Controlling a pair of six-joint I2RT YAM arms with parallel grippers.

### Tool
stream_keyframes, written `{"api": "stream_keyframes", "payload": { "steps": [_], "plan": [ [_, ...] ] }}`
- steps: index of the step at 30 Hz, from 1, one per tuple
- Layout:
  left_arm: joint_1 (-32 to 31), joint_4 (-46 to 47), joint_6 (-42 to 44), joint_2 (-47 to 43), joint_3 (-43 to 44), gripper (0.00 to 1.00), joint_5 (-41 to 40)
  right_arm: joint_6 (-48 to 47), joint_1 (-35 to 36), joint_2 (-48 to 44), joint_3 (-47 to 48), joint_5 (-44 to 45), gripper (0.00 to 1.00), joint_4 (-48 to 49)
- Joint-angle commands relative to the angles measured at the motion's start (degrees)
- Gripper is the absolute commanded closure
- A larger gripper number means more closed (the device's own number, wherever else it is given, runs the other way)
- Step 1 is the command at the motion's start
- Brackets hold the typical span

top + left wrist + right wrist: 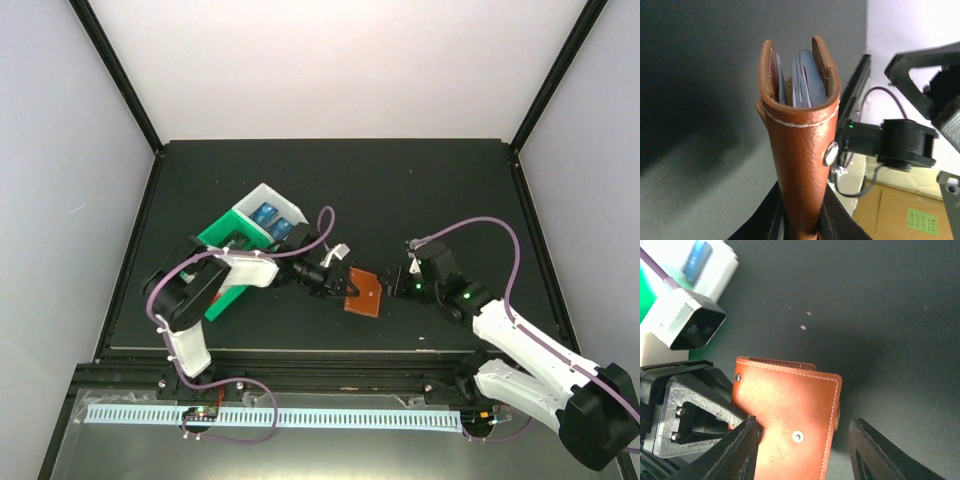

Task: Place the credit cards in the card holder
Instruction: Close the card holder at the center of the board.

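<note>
The brown leather card holder [363, 292] is folded nearly shut and held above the dark mat. My left gripper [338, 283] is shut on its spine end; in the left wrist view [802, 226] the holder [800, 135] rises from between the fingers, with bluish clear pockets showing inside. My right gripper [392, 278] is open. In the right wrist view [804, 426] its jaws straddle the holder [790, 400], the left jaw at the holder's edge and the right jaw apart from it. Blue credit cards [272, 220] lie in the tray's white end. No card is in either gripper.
The green-and-white tray [215, 237] sits at the back left, under the left arm. Its white end [715, 270] shows in the right wrist view. A purple cable [322, 225] loops above the left wrist. The mat's front edge [330, 350] runs just behind the arm bases.
</note>
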Motion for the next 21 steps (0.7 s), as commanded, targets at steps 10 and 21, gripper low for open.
{"api": "stream_keyframes", "payload": {
  "steps": [10,21],
  "plan": [
    [-1.18,-7.60,10.68,5.08,4.83,0.61,-12.19,3.19,0.30,8.83,-7.60,-5.39,0.53,10.20],
    [-1.16,-18.88,16.83,0.66,4.00,0.49,-24.82,1.14,1.55,15.89,-3.77,-2.77,0.57,11.51]
  ]
}}
